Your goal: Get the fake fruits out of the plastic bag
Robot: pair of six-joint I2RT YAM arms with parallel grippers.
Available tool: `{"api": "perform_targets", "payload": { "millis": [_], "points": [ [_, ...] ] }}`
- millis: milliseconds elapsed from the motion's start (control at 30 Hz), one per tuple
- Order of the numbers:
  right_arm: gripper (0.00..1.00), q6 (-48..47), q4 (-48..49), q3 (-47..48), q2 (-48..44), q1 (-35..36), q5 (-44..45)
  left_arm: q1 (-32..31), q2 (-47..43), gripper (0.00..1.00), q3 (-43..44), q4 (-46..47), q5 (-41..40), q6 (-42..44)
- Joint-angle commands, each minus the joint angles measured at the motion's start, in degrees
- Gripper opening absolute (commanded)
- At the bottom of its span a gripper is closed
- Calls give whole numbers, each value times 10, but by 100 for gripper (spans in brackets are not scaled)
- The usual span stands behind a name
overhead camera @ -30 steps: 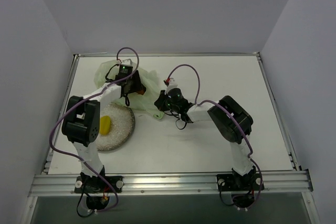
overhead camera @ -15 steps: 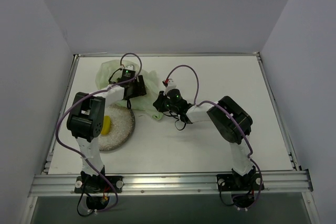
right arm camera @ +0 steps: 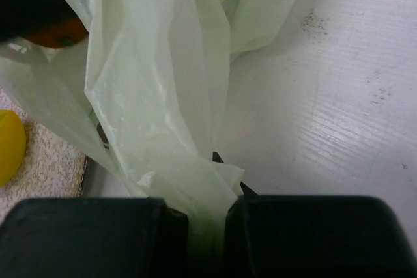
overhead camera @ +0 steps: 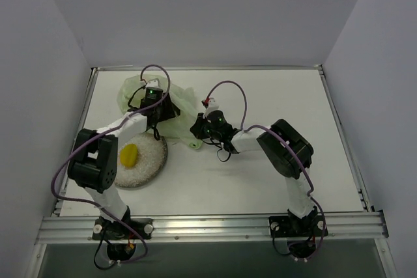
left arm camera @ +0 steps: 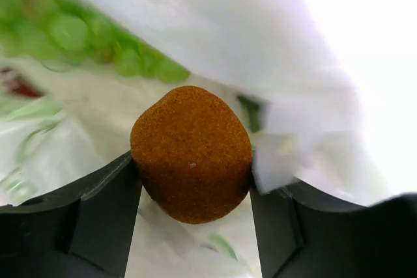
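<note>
Between the fingers of my left gripper [left arm camera: 192, 164] sits an orange fake fruit [left arm camera: 191, 153], touched on both sides, inside the plastic bag [left arm camera: 195, 17]. Through the film a light green bumpy fruit [left arm camera: 65, 30] and a dark red one [left arm camera: 19, 86] show behind it. From above, the left gripper [overhead camera: 158, 110] reaches into the pale green bag [overhead camera: 133, 89]. My right gripper [overhead camera: 197, 129] is shut on a bunched edge of the bag [right arm camera: 150, 96], pinched between its fingers [right arm camera: 207, 211]. A yellow fruit [overhead camera: 129, 155] lies on the grey speckled plate [overhead camera: 151, 161].
The plate [right arm camera: 52, 161] lies just left of the bag's pinched edge, with the yellow fruit [right arm camera: 10, 144] at its side. White tabletop [overhead camera: 273, 96] stretches to the right and back. Grey walls enclose the table on three sides.
My left gripper widened, then closed on the orange fruit, and its arm swung left, uncovering the yellow fruit on the plate. The right gripper kept its pinch on the bag.
</note>
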Motion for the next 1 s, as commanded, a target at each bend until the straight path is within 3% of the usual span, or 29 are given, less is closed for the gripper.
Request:
{"api": "perform_targets", "payload": {
  "millis": [0, 233, 433, 700, 833, 967],
  "points": [
    [0, 1, 21, 18, -7, 4, -4, -1, -112, 38, -5, 46, -31, -18],
    [0, -3, 13, 27, -2, 2, 1, 3, -245, 39, -45, 20, -32, -31],
    [0, -12, -4, 33, -22, 0, 4, 4, -389, 39, -134, -101, -65, -51],
    [0, -25, -31, 39, -31, 0, -1, 2, -464, 40, -260, -171, -121, -88],
    [0, -24, -33, 43, -30, 0, -3, 1, -435, 48, -271, -159, -126, -97],
    [0, -26, -33, 40, -37, 0, -3, 1, -413, 65, -270, -141, -131, -103]
  ]
}}
